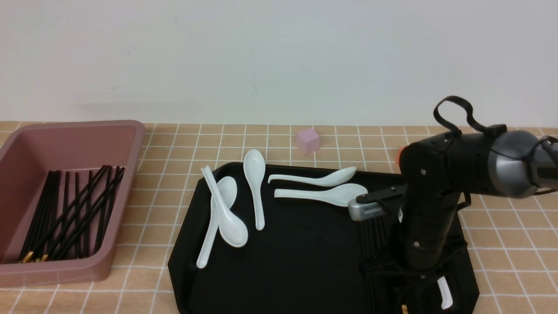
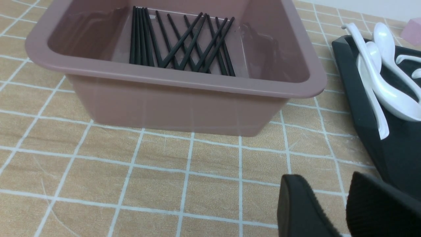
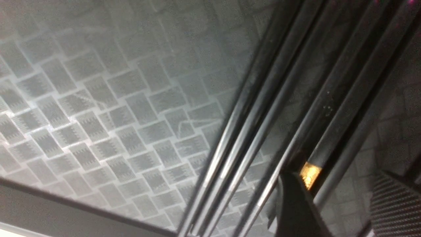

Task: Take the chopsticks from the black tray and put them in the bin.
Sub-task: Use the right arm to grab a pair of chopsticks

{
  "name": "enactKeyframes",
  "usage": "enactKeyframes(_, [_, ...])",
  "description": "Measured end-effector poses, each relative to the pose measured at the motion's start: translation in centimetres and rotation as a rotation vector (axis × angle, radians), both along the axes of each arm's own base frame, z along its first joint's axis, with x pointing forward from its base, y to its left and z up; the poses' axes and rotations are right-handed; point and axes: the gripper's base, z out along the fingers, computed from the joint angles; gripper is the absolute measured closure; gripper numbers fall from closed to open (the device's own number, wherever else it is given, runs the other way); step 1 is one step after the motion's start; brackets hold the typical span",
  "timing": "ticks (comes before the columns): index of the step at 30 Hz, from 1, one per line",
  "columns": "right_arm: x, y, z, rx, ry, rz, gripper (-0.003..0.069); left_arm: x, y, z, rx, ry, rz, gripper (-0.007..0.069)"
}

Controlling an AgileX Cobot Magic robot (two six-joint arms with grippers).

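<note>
The black tray (image 1: pixel 296 261) holds several black chopsticks (image 1: pixel 372 244) lying side by side at its right side. My right gripper (image 1: pixel 403 279) is down on them. In the right wrist view it (image 3: pixel 342 204) is open just above the tray floor (image 3: pixel 98 98). A chopstick with a gold band (image 3: pixel 310 174) and another stick lie between its fingers (image 3: pixel 296 207). The pink bin (image 1: pixel 69 144) at the left holds several chopsticks (image 1: pixel 69 213). My left gripper (image 2: pixel 329 210) is open and empty over the table, in front of the bin (image 2: pixel 184 105). The left arm is out of the front view.
Several white soup spoons (image 1: pixel 229 213) lie on the tray's left and back parts, and one (image 1: pixel 444 292) lies next to my right gripper. A small pink cube (image 1: pixel 308 140) stands on the tiled table behind the tray. The tray's edge (image 2: pixel 394 148) lies beside my left gripper.
</note>
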Motion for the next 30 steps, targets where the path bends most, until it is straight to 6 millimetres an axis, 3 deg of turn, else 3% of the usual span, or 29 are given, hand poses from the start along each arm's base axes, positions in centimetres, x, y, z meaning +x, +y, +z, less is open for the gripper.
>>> enactKeyframes(12, [-0.05, 0.16, -0.01, 0.016, 0.009, -0.018, 0.0257, 0.00, 0.00, 0.00, 0.000, 0.000, 0.000, 0.0386])
enactKeyframes(30, [0.07, 0.26, -0.48, 0.013, 0.024, -0.020, 0.0253, 0.00, 0.00, 0.00, 0.000, 0.000, 0.000, 0.0386])
